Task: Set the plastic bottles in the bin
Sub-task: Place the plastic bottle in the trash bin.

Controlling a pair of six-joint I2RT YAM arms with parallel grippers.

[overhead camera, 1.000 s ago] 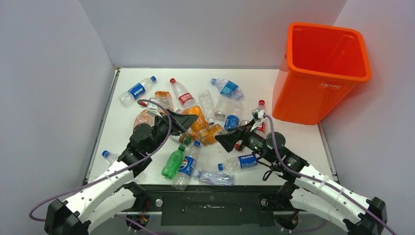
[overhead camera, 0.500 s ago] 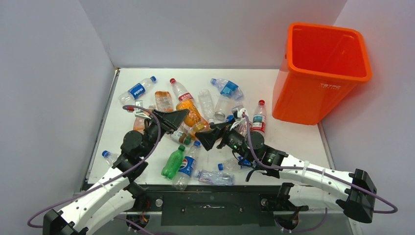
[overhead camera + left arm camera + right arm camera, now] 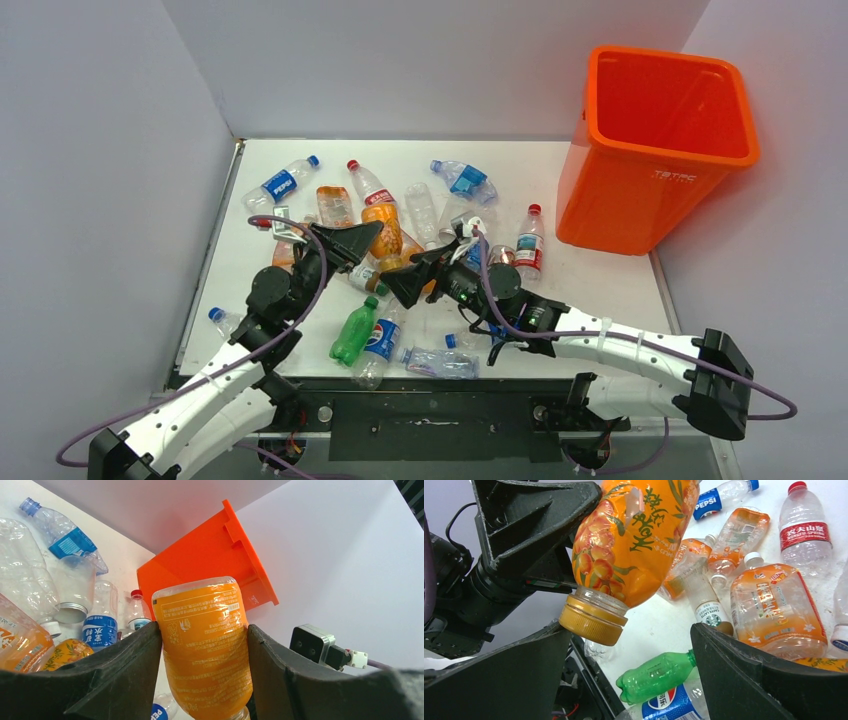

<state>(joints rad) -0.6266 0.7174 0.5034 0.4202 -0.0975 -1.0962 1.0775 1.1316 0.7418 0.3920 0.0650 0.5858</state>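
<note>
Near edge first: both arms reach forward over the table [image 3: 610, 275] and angle inward, wrists nearly meeting; a green bottle [image 3: 354, 335] lies just below them; the left gripper [image 3: 202, 630] is clamped on the orange bottle [image 3: 205, 650], held clear of the table; the right gripper [image 3: 626, 630] gapes wide, gripping nothing, jaws flanking its yellow cap [image 3: 593, 619]; other plastic bottles [image 3: 283, 184] lie scattered beyond; the bin [image 3: 610, 200] stands upright, far right.
</note>
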